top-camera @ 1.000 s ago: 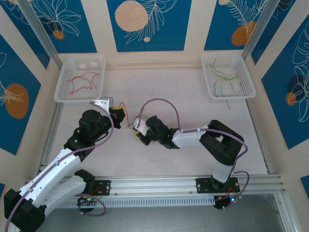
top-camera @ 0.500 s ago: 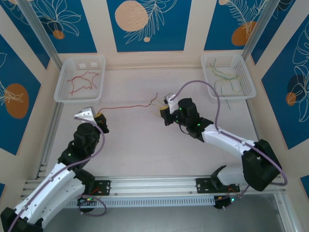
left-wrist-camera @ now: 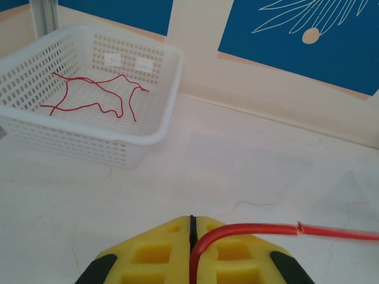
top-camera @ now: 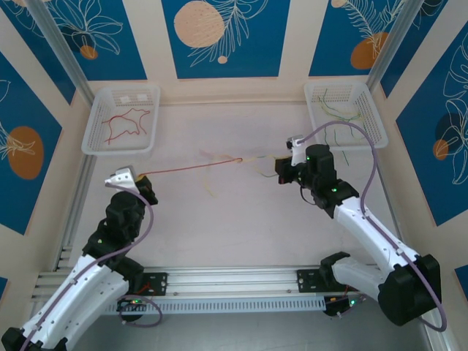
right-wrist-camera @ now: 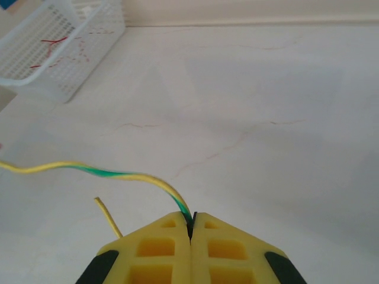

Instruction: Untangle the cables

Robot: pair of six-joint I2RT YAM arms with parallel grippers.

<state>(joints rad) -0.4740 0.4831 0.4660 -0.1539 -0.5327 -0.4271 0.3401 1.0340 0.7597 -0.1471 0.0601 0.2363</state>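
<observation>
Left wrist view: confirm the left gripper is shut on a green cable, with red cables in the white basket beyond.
Wrong colour: the left wrist view shows the left gripper shut on a red cable, not a green one. The red cables do lie in the white basket beyond.

We find no writing, number or brand mark that we can read. Two small white stickers [left-wrist-camera: 112,59] sit on the far wall of the white basket [left-wrist-camera: 89,148], but we cannot make out any print on them. The blue wall panels [top-camera: 219,36] carry only leaf and circle drawings.
</observation>
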